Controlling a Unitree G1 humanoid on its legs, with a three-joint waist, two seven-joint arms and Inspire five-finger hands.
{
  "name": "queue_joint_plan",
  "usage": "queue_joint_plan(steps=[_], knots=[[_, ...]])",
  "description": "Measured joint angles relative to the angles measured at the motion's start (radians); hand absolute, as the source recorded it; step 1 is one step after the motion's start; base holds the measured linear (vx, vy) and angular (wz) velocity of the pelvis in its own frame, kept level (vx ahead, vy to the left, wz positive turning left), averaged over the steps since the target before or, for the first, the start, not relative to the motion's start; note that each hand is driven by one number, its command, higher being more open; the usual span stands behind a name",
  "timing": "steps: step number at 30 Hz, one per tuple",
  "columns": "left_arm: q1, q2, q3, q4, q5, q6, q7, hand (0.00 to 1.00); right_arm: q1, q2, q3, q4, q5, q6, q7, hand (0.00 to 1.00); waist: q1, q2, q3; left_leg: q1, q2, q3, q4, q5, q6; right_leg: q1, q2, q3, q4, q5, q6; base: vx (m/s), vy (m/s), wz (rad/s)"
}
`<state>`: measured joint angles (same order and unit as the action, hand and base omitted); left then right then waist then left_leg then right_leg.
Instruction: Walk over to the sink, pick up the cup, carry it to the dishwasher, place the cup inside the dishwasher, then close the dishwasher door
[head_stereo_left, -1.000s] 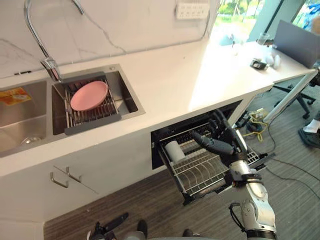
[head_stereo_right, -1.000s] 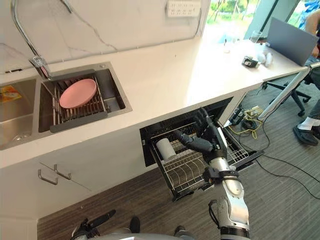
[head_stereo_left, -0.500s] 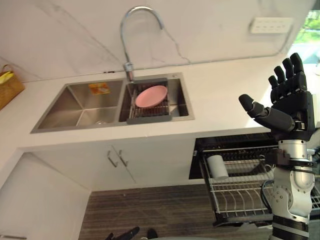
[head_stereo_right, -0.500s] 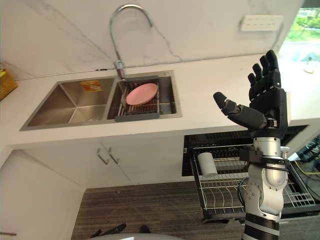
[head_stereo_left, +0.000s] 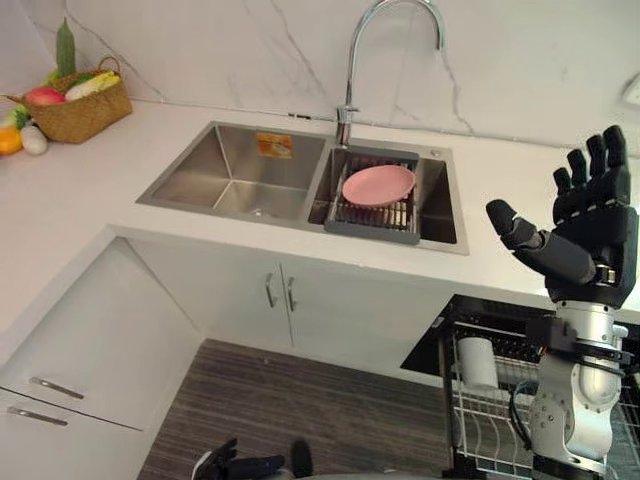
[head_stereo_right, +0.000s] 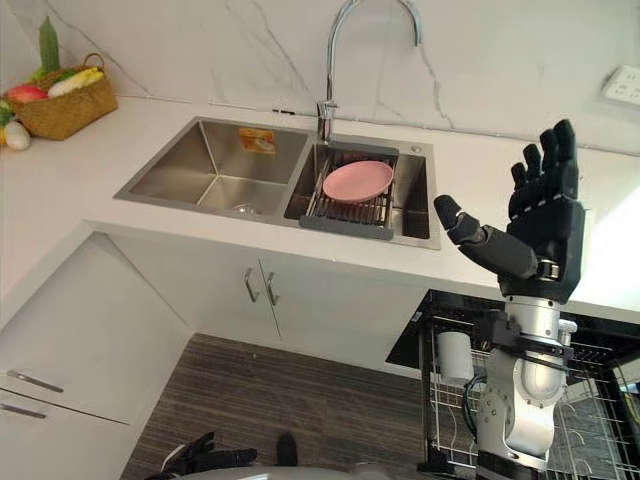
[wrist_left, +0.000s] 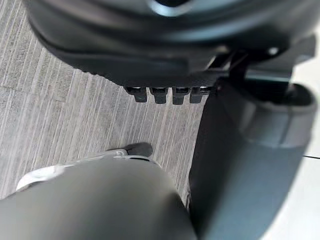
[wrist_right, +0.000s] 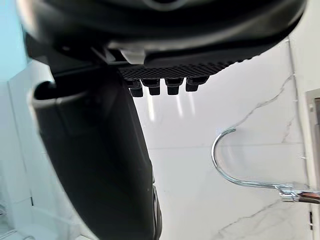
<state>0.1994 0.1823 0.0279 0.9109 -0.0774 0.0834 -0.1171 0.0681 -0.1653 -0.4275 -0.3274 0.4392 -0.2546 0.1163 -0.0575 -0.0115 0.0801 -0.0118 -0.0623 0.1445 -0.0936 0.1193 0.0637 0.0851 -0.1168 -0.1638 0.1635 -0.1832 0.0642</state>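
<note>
Cup (head_stereo_left: 478, 362), smooth white cylinder, sits in gridded metal-wire dishwasher rack (head_stereo_left: 472, 418).

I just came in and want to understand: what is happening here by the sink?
The robot holds nothing. Its right hand is raised open, to the right of the sink. The white cup already stands in the pulled-out dishwasher rack, and the dishwasher is not yet closed. Its left hand hangs low, open.

Bright, even daylight falls across the scene. The white countertop (head_stereo_right: 612, 262) glares brightest to the right of the sink (head_stereo_left: 230, 175), whose steel basins carry a soft sheen. Cabinet fronts (head_stereo_left: 240, 300) below the sink sit in mild shade, and the dishwasher (head_stereo_right: 420, 335) opening is dark.
</note>
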Motion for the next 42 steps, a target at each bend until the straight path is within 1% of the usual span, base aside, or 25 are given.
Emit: queue_joint_plan(steps=[3,9,15,16,17,18,19,20,22,23,25,26,27,28,29,30,32,34,36,37,38,39,40,41,42], knots=[[0.005,0.000,0.002,0.000,0.001,0.006,0.001,1.00,-0.008,0.000,-0.052,0.002,0.010,-0.001,-0.025,1.00,-0.009,-0.001,0.000,0.021,0.003,0.002,0.000,0.003,-0.001,0.032,0.005,0.003,-0.025,0.009,-0.004,0.09,-0.071,-0.04],[0.010,-0.004,0.003,-0.003,0.036,0.000,0.001,1.00,-0.015,0.000,-0.041,0.003,-0.012,-0.012,-0.050,1.00,-0.014,0.005,-0.003,0.036,0.026,0.018,-0.001,-0.007,-0.021,0.041,0.027,0.038,-0.036,0.019,-0.018,-0.02,-0.055,-0.14],[0.025,-0.020,0.024,0.000,0.028,-0.002,0.010,1.00,0.013,0.005,-0.023,0.003,-0.032,-0.013,-0.071,1.00,-0.013,0.019,-0.013,0.046,0.051,0.065,0.005,-0.014,-0.026,0.032,0.048,0.083,-0.032,0.016,-0.038,-0.07,-0.030,-0.20],[0.025,-0.026,0.046,0.005,0.019,-0.004,0.012,1.00,0.028,0.010,-0.024,0.000,-0.030,-0.014,-0.077,1.00,-0.016,0.019,-0.013,0.025,0.057,0.074,0.050,-0.035,-0.032,0.028,0.049,0.089,-0.031,0.014,-0.038,-0.02,-0.029,-0.19],[0.022,-0.030,0.065,0.012,0.013,-0.013,0.018,1.00,0.034,0.012,-0.025,0.000,-0.028,-0.014,-0.080,1.00,-0.015,0.018,-0.009,-0.009,0.069,0.087,0.123,-0.069,-0.044,0.023,0.050,0.098,-0.029,0.015,-0.043,0.01,-0.038,-0.33],[0.020,-0.050,0.108,0.011,-0.017,-0.037,0.028,1.00,0.035,0.011,-0.027,-0.002,-0.026,-0.014,-0.080,1.00,-0.009,0.023,0.013,-0.079,0.111,0.110,0.301,-0.152,-0.075,0.024,0.062,0.117,-0.025,0.019,-0.049,0.00,-0.031,-0.34],[0.019,-0.058,0.125,0.008,-0.025,-0.049,0.031,1.00,0.035,0.012,-0.027,-0.006,-0.025,-0.014,-0.081,1.00,-0.009,0.036,0.021,-0.110,0.133,0.117,0.393,-0.182,-0.079,0.028,0.071,0.121,-0.019,0.015,-0.052,-0.02,-0.025,-0.32],[0.017,-0.068,0.143,-0.004,-0.031,-0.069,0.045,1.00,0.036,0.012,-0.026,-0.012,-0.022,-0.014,-0.080,1.00,-0.013,0.047,0.034,-0.157,0.166,0.117,0.533,-0.211,-0.101,0.035,0.081,0.128,-0.001,0.002,-0.055,-0.02,0.006,-0.26],[0.021,-0.083,0.153,-0.015,-0.041,-0.081,0.075,1.00,0.036,0.011,-0.027,-0.031,-0.020,-0.014,-0.075,1.00,-0.004,0.049,0.034,-0.187,0.180,0.100,0.624,-0.237,-0.161,0.039,0.080,0.158,0.016,-0.011,-0.056,0.04,0.040,-0.38],[0.025,-0.095,0.159,-0.016,-0.035,-0.076,0.099,1.00,0.031,0.011,-0.026,-0.050,-0.018,-0.021,-0.072,1.00,-0.003,0.058,0.033,-0.185,0.177,0.079,0.618,-0.264,-0.172,0.035,0.077,0.179,0.019,-0.016,-0.052,0.11,0.114,-0.49],[0.026,-0.106,0.178,-0.023,-0.005,-0.071,0.127,1.00,0.012,0.011,-0.027,-0.053,-0.011,-0.027,-0.071,1.00,0.001,0.058,0.035,-0.184,0.156,0.023,0.521,-0.269,-0.165,0.023,0.062,0.216,0.031,-0.029,-0.037,0.10,0.164,-0.53],[0.027,-0.110,0.186,-0.031,0.006,-0.066,0.135,1.00,0.002,0.011,-0.025,-0.052,-0.010,-0.027,-0.072,1.00,0.007,0.056,0.035,-0.181,0.143,-0.009,0.440,-0.212,-0.162,0.024,0.044,0.242,0.030,-0.038,-0.022,0.13,0.217,-0.54],[0.029,-0.111,0.189,-0.032,0.027,-0.065,0.147,1.00,0.002,0.011,-0.015,-0.053,-0.012,-0.028,-0.073,1.00,0.009,0.053,0.028,-0.149,0.109,0.004,0.407,-0.222,-0.129,0.026,0.026,0.286,0.023,-0.055,-0.029,0.17,0.205,-0.43],[0.027,-0.111,0.189,-0.033,0.035,-0.067,0.156,1.00,0.000,0.007,-0.010,-0.056,-0.013,-0.029,-0.073,1.00,0.006,0.057,0.029,-0.152,0.102,0.009,0.421,-0.241,-0.135,0.030,0.028,0.314,0.019,-0.062,-0.040,0.22,0.182,-0.22],[0.029,-0.120,0.192,-0.036,0.041,-0.072,0.167,1.00,0.000,-0.006,0.006,-0.056,-0.020,-0.031,-0.071,1.00,0.001,0.060,0.035,-0.167,0.095,0.011,0.478,-0.281,-0.102,0.039,0.027,0.354,0.022,-0.064,-0.028,0.19,0.133,-0.06],[0.029,-0.117,0.201,-0.035,0.040,-0.073,0.166,1.00,0.000,-0.007,0.010,-0.054,-0.024,-0.031,-0.066,1.00,0.003,0.059,0.035,-0.172,0.094,0.018,0.505,-0.298,-0.077,0.041,0.025,0.370,0.023,-0.066,-0.014,0.27,0.240,-0.24],[0.030,-0.132,0.229,-0.035,0.027,-0.076,0.162,1.00,-0.020,-0.008,0.043,-0.055,-0.030,-0.030,-0.045,1.00,0.021,0.054,0.033,-0.170,0.094,0.060,0.541,-0.339,-0.036,0.041,0.011,0.421,0.020,-0.067,-0.006,0.24,0.217,-0.44],[0.030,-0.127,0.229,-0.035,0.036,-0.079,0.158,1.00,-0.029,-0.016,0.049,-0.056,-0.030,-0.030,-0.026,1.00,0.019,0.044,0.028,-0.158,0.080,0.076,0.530,-0.352,-0.019,0.034,0.002,0.442,0.025,-0.064,-0.001,0.21,0.121,-0.30],[0.034,-0.122,0.226,-0.034,0.046,-0.078,0.141,1.00,-0.028,-0.018,0.037,-0.056,-0.027,-0.030,-0.021,1.00,0.015,0.036,0.019,-0.125,0.062,0.089,0.486,-0.360,-0.014,0.015,-0.003,0.455,0.078,-0.062,0.000,0.17,0.078,-0.19],[0.035,-0.120,0.224,-0.032,0.047,-0.075,0.134,1.00,-0.028,-0.019,0.032,-0.056,-0.027,-0.030,-0.020,1.00,0.014,0.036,0.014,-0.109,0.056,0.092,0.463,-0.364,-0.019,-0.006,0.001,0.455,0.125,-0.062,0.000,0.12,0.054,-0.16],[0.039,-0.119,0.218,-0.030,0.046,-0.069,0.130,1.00,-0.027,-0.020,0.030,-0.057,-0.027,-0.030,-0.021,1.00,0.012,0.037,0.003,-0.091,0.049,0.097,0.431,-0.368,-0.018,-0.046,0.007,0.455,0.209,-0.062,0.020,0.15,0.064,-0.32],[0.040,-0.119,0.212,-0.027,0.044,-0.068,0.124,1.00,-0.030,-0.020,0.034,-0.060,-0.026,-0.030,-0.020,1.00,0.016,0.036,-0.002,-0.062,0.035,0.102,0.393,-0.368,-0.016,-0.122,0.013,0.449,0.356,-0.057,0.091,0.13,0.055,-0.37],[0.042,-0.115,0.209,-0.022,0.043,-0.068,0.118,1.00,-0.030,-0.020,0.041,-0.063,-0.026,-0.030,-0.020,1.00,0.015,0.033,0.001,-0.041,0.029,0.113,0.377,-0.368,-0.015,-0.160,0.011,0.434,0.444,-0.048,0.114,0.18,0.070,-0.44],[0.042,-0.105,0.187,-0.005,0.044,-0.068,0.114,1.00,-0.030,-0.019,0.049,-0.064,-0.029,-0.031,-0.014,1.00,0.012,0.024,0.006,0.005,0.014,0.127,0.344,-0.366,0.003,-0.241,-0.013,0.381,0.629,-0.021,0.099,0.25,0.069,-0.38],[0.046,-0.097,0.162,0.002,0.052,-0.067,0.116,1.00,-0.029,-0.020,0.060,-0.064,-0.029,-0.031,-0.010,1.00,0.011,0.020,0.009,0.054,0.007,0.150,0.321,-0.367,0.019,-0.309,-0.041,0.309,0.747,-0.026,0.055,0.26,0.061,-0.41]])
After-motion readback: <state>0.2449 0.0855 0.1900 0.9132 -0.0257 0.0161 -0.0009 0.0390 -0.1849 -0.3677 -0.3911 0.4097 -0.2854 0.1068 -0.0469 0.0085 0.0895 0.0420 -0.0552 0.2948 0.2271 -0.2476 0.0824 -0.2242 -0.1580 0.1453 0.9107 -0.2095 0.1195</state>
